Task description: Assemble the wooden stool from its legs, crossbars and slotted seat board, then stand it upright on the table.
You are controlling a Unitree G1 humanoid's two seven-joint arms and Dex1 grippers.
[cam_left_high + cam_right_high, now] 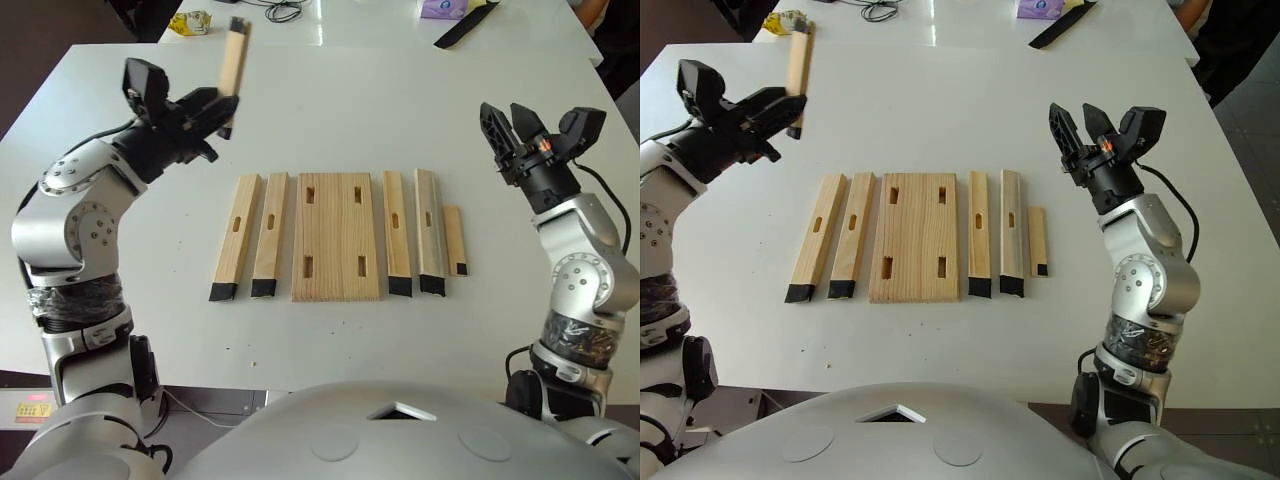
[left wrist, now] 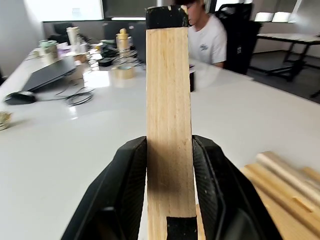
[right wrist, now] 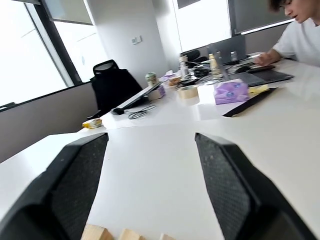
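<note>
My left gripper [image 1: 222,105] is raised over the table's left side, shut on a short wooden crossbar [image 1: 233,62] with black ends, which points up and away; the bar [image 2: 169,130] sits clamped between the black fingers [image 2: 127,190]. The slotted seat board [image 1: 335,235] lies flat mid-table. Two slotted legs [image 1: 237,236] with black tips lie to its left, two more legs [image 1: 397,231] to its right, and a short crossbar [image 1: 455,240] lies at the far right. My right gripper [image 1: 540,125] hangs open and empty above the table's right side, its fingers [image 3: 75,185] spread wide.
A yellow packet [image 1: 190,22] sits at the far left of the table. A purple tissue pack [image 3: 231,92] and a black strip [image 1: 465,25] lie at the far right edge. The table [image 1: 330,330] is bare in front of the parts.
</note>
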